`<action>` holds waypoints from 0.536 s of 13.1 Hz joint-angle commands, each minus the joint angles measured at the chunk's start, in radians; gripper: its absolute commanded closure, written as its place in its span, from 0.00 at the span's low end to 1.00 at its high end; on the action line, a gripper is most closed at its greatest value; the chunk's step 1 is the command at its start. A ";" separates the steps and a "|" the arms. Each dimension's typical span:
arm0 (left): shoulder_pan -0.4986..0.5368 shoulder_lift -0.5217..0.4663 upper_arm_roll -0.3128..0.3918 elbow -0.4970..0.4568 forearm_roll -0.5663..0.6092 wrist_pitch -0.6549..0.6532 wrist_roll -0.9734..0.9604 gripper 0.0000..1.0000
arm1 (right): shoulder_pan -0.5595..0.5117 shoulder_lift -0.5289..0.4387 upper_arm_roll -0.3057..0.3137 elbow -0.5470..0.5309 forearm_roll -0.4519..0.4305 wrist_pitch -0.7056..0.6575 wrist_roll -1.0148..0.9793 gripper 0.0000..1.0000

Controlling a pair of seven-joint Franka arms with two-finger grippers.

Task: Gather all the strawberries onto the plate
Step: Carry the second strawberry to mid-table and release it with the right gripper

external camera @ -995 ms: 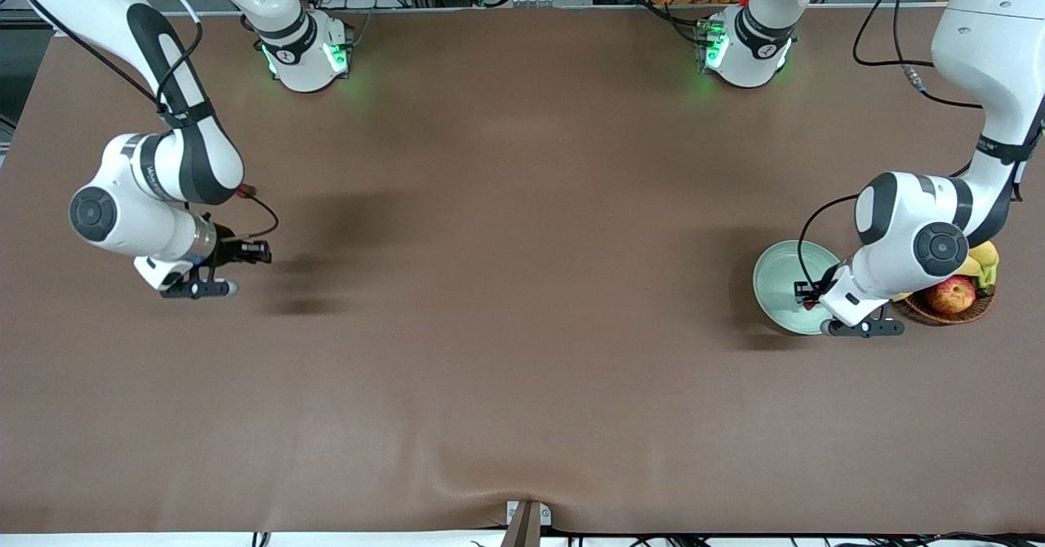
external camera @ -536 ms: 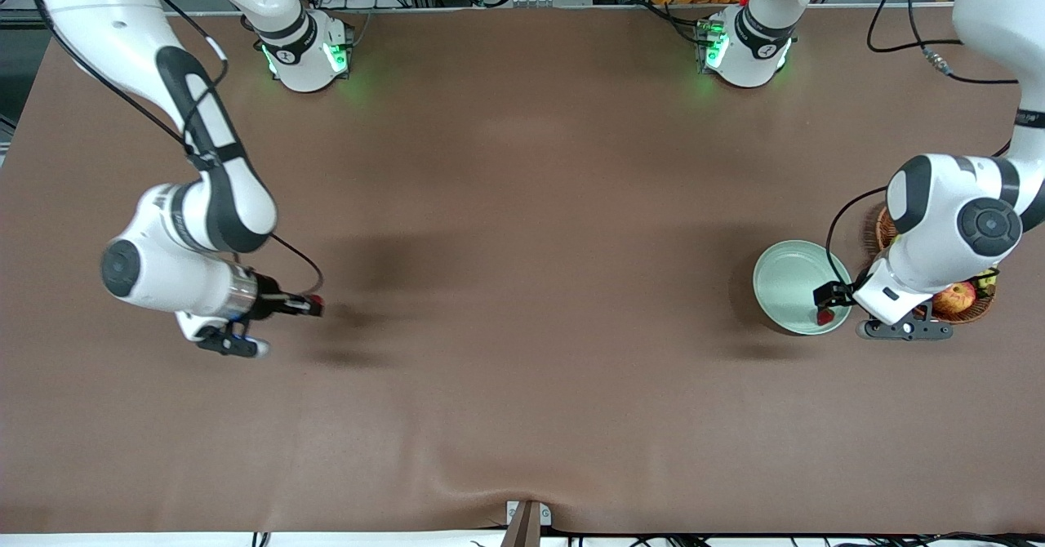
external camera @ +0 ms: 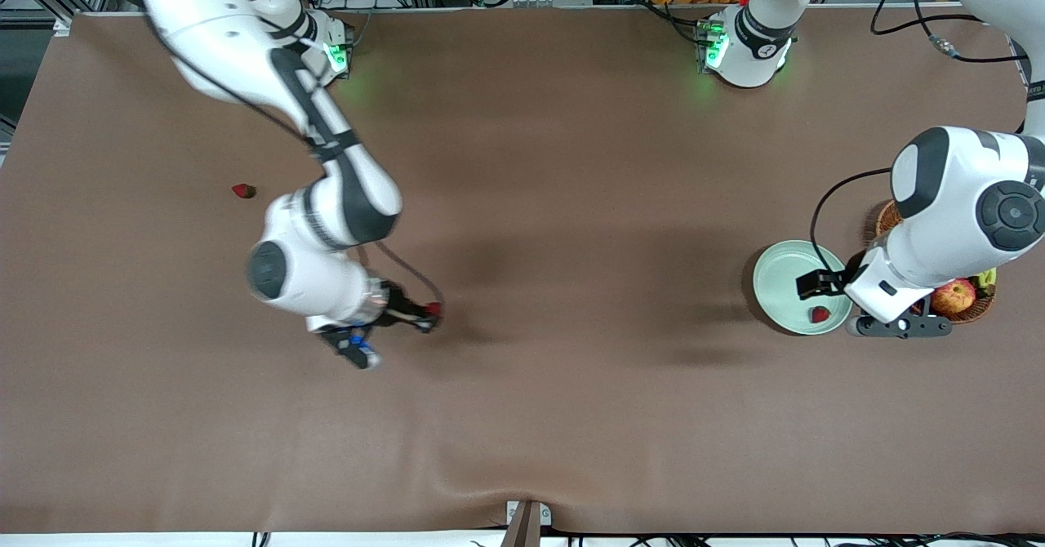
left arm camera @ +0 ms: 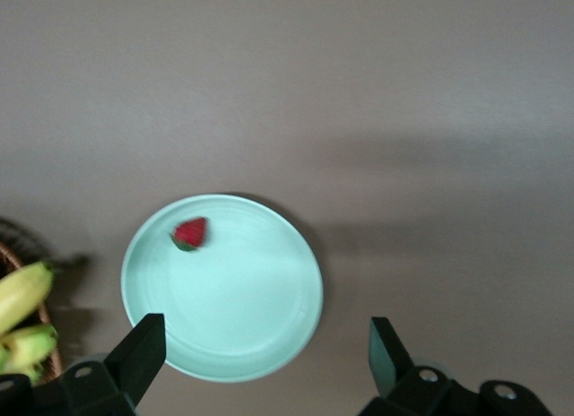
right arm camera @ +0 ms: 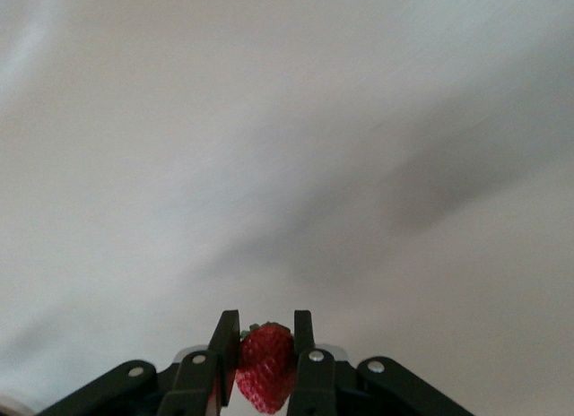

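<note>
From the front view, the left gripper (external camera: 808, 284) has just let go: half a second back a strawberry hung between its fingers over the plate (external camera: 775, 273), and now that berry (external camera: 820, 314) lies in the plate, close to the rim nearest the front camera, with the fingers spread wide above it. That's one delivered. The plate sits toward the left arm's end of the bench, just beside the wicker basket (external camera: 976, 309). Meanwhile the right gripper (external camera: 429, 316) has swept from the right arm's end toward the middle of the bench, pinching a second strawberry (external camera: 435, 309). A third strawberry (external camera: 242, 191) now shows on the bench, toward the right arm's end, uncovered as that arm moved off.

The left wrist view confirms it: the released berry (left arm camera: 190, 233) rests inside the mint plate (left arm camera: 269, 335), free of the parted fingertips (left arm camera: 143, 344).

The right wrist view shows the fingers (right arm camera: 300, 340) pressed onto the carried berry (right arm camera: 265, 362), bare bench below.

By the look of it, one is in, one is on its way, and one is still to fetch.
</note>
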 commanded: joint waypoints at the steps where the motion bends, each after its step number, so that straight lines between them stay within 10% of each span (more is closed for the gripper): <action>1: 0.003 -0.013 -0.063 0.025 -0.016 -0.074 -0.113 0.00 | 0.094 0.108 -0.011 0.114 0.030 0.119 0.157 1.00; 7: -0.074 0.012 -0.122 0.000 -0.010 -0.104 -0.372 0.00 | 0.303 0.262 -0.013 0.277 0.030 0.325 0.442 1.00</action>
